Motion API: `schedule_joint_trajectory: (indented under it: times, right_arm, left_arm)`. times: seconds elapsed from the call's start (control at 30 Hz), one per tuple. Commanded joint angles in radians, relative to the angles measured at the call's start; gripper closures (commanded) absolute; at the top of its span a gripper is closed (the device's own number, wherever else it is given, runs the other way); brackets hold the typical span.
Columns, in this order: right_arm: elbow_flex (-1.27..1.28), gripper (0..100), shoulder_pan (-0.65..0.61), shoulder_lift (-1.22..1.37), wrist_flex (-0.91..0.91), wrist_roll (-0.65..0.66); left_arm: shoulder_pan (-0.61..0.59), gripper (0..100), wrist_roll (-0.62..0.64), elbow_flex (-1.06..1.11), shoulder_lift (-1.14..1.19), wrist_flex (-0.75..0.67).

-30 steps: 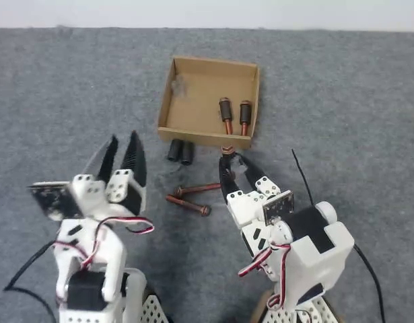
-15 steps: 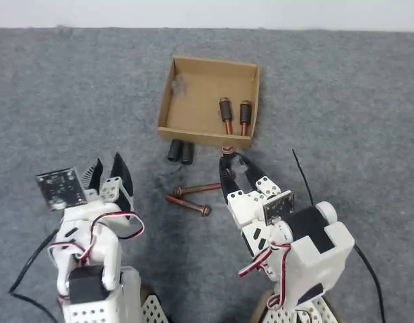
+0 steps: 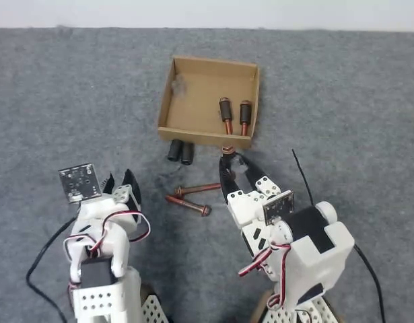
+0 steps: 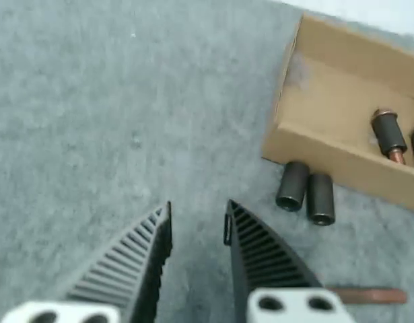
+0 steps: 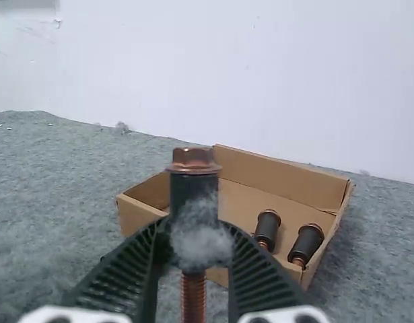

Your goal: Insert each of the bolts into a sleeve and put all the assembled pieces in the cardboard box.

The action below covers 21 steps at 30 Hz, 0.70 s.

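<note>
The right tool [image 5: 193, 245] pinches an assembled bolt and sleeve [image 5: 192, 192] upright beside the cardboard box [image 5: 281, 176], seemingly ready to drop in; the left tool [image 4: 196, 219] hangs spread, empty.

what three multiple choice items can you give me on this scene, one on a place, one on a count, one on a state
1. Where do the empty sleeves lie relative to the box?
A inside it
B beside it, on the carpet
C on its rim

2. How many assembled pieces are in the box?
A one
B four
C two

3. What state is the right pincer in?
A shut on a sleeved bolt
B open and empty
C shut on the box wall

1 B: the high view shows both on the carpet by the front wall.
2 C: two lie side by side inside.
3 A: the right wrist view shows it clamping a sleeve with a bolt through it.
</note>
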Motion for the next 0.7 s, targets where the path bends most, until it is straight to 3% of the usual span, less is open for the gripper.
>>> schedule_joint_trajectory:
  times: [0.0,0.23,0.4,0.67]
  right_arm:
    - [0.020,99.2,0.038,-0.054,-0.024,0.020]
    - [-0.043,99.2,0.114,-0.054,-0.024,0.015]
    - [-0.123,99.2,0.160,-0.064,-0.024,0.020]
    - [-0.287,99.2,0.208,-0.064,0.001,0.023]
  left_arm:
    - [0.000,88,-0.014,-0.010,-0.015,0.040]
    - [0.002,89,-0.014,-0.010,-0.014,0.052]
    - [0.002,99,-0.014,-0.010,-0.014,0.052]
    - [0.002,99,-0.014,-0.010,-0.014,0.052]
